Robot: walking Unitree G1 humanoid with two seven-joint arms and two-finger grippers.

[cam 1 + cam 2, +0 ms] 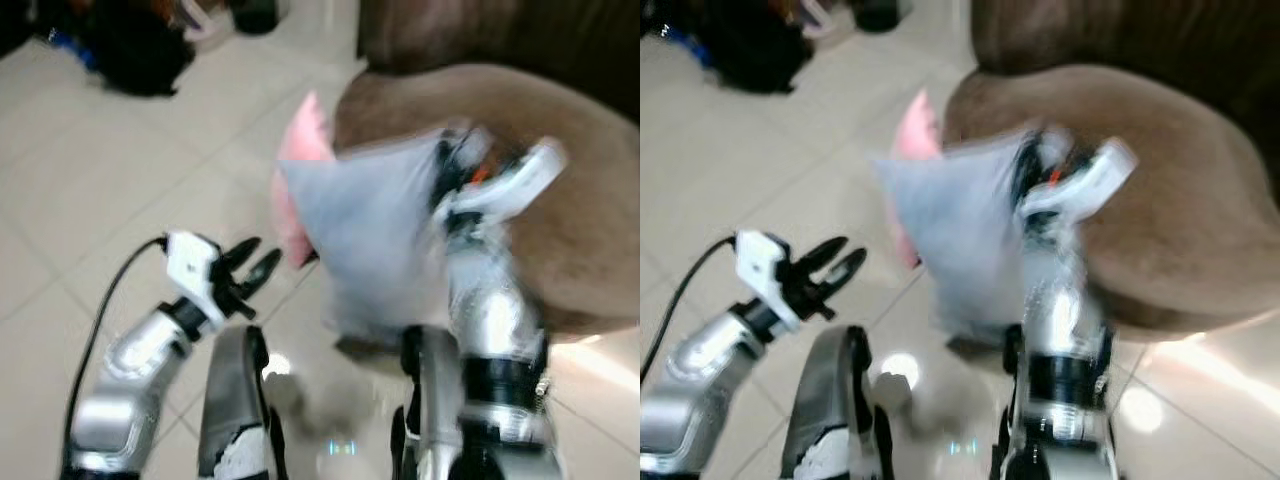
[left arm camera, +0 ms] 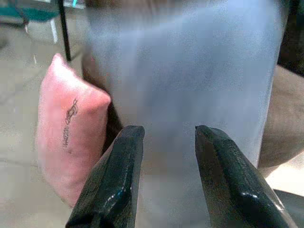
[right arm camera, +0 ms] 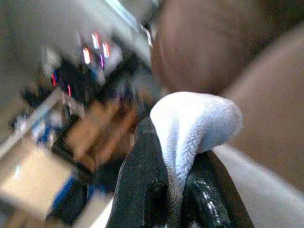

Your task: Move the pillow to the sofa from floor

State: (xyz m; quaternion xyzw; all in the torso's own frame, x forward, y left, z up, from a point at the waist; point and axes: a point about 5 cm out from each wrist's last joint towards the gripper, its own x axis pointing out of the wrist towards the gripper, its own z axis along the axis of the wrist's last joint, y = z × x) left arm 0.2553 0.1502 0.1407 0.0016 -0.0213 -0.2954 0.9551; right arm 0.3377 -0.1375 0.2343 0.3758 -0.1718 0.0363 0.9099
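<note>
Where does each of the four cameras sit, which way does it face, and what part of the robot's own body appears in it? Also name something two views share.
Left eye view: on the head, looking down at the grey pillow, pink pillow and brown sofa; both silver arms show.
Right eye view: same scene, slightly shifted.
Left wrist view: along the open left gripper, facing both pillows.
Right wrist view: along the right gripper, shut on a grey pillow corner, sofa beyond.
Shared: all four views show the grey pillow.
</note>
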